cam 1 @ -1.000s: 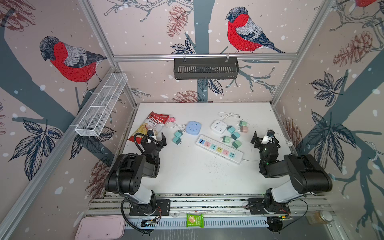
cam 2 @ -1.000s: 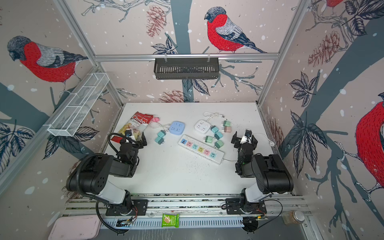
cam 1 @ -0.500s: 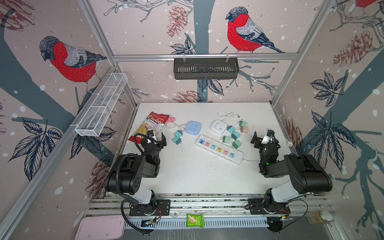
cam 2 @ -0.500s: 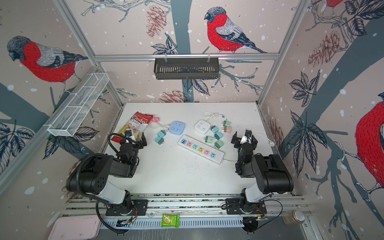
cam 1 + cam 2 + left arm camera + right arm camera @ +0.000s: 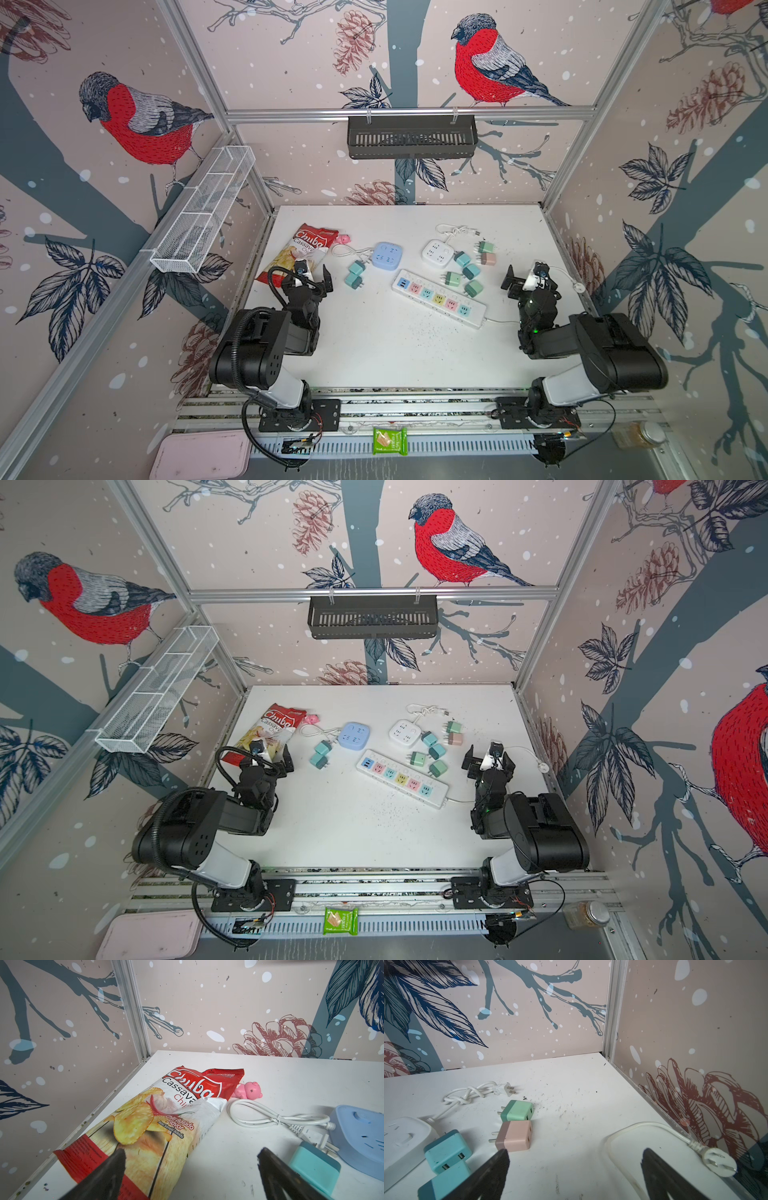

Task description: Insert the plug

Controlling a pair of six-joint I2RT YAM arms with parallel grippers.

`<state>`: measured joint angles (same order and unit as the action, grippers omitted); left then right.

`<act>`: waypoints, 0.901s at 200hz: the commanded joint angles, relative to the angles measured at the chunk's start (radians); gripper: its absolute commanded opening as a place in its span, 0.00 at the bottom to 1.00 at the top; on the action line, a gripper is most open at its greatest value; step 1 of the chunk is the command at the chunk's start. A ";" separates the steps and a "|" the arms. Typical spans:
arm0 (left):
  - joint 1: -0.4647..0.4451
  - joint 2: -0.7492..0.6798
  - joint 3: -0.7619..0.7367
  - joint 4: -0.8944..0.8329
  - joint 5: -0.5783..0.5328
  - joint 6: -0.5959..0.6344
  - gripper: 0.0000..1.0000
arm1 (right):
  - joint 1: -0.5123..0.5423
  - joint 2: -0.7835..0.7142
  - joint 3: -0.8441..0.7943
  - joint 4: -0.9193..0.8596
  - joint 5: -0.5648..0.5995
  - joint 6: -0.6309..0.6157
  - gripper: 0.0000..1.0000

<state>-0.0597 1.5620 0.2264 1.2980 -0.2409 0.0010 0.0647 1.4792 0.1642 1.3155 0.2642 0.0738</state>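
A: Your left gripper [image 5: 191, 1153] stands wide apart, nothing between its fingers [image 5: 112, 1169] — one tip in front of the chips bag [image 5: 145, 1126], the other just beside a teal adapter [image 5: 313, 1167].

B: And past them you've got a white cable [image 5: 259, 1113] looped on the table [image 5: 291, 1076], its plug [image 5: 309, 1136] lying just beside the blue socket cube [image 5: 361, 1138]?

A: Yes — and you can see a pink bear toy [image 5: 248, 1091] just beside the bag's red top corner

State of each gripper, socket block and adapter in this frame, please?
left gripper, open, empty
right gripper, open, empty
power strip, nothing plugged in
blue cube socket, cord bundled, plug lying free
white cube socket, cord knotted, plug lying free
pink adapter, lying loose, prongs bare
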 commanded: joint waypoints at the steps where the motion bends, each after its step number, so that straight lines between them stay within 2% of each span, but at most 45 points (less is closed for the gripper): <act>1: 0.000 -0.005 -0.006 0.039 0.000 -0.001 0.98 | 0.004 -0.079 0.026 -0.075 0.061 -0.002 1.00; 19: -0.011 -0.051 0.000 -0.007 -0.013 0.005 0.99 | 0.010 -0.152 0.061 -0.192 0.069 -0.004 1.00; 47: -0.016 -0.208 0.045 -0.217 -0.053 -0.007 0.98 | 0.020 -0.262 0.083 -0.295 0.164 0.060 1.00; 71: -0.015 -0.332 0.080 -0.350 -0.086 -0.095 0.99 | 0.004 -0.355 0.117 -0.445 0.289 0.236 1.00; 93: -0.016 -0.461 0.089 -0.429 -0.042 -0.156 0.99 | -0.044 -0.434 0.214 -0.689 0.172 0.333 1.00; 109: -0.016 -0.553 0.101 -0.521 -0.062 -0.219 0.98 | -0.061 -0.450 0.304 -0.881 0.028 0.282 1.00; 121: -0.015 -0.618 0.113 -0.603 -0.077 -0.261 0.99 | -0.063 -0.457 0.352 -0.997 0.111 0.318 1.00; 128: -0.015 -0.651 0.123 -0.653 -0.078 -0.284 0.98 | -0.067 -0.464 0.345 -1.006 0.185 0.359 1.00; 133: -0.016 -0.672 0.136 -0.693 -0.071 -0.303 0.98 | -0.080 -0.472 0.333 -1.000 0.195 0.375 1.00; 155: -0.016 -0.745 0.176 -0.843 0.011 -0.381 0.98 | -0.146 -0.551 0.259 -0.919 -0.010 0.423 1.00; 167: -0.015 -0.772 0.198 -0.881 0.065 -0.411 0.99 | -0.145 -0.600 0.240 -0.924 -0.061 0.464 1.00; 180: -0.016 -0.804 0.286 -1.051 0.084 -0.410 0.98 | -0.145 -0.643 0.257 -1.015 -0.080 0.545 1.00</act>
<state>-0.0750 0.8024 0.4122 0.5194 -0.2432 -0.3286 -0.0772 0.9012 0.4118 0.3874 0.3016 0.4751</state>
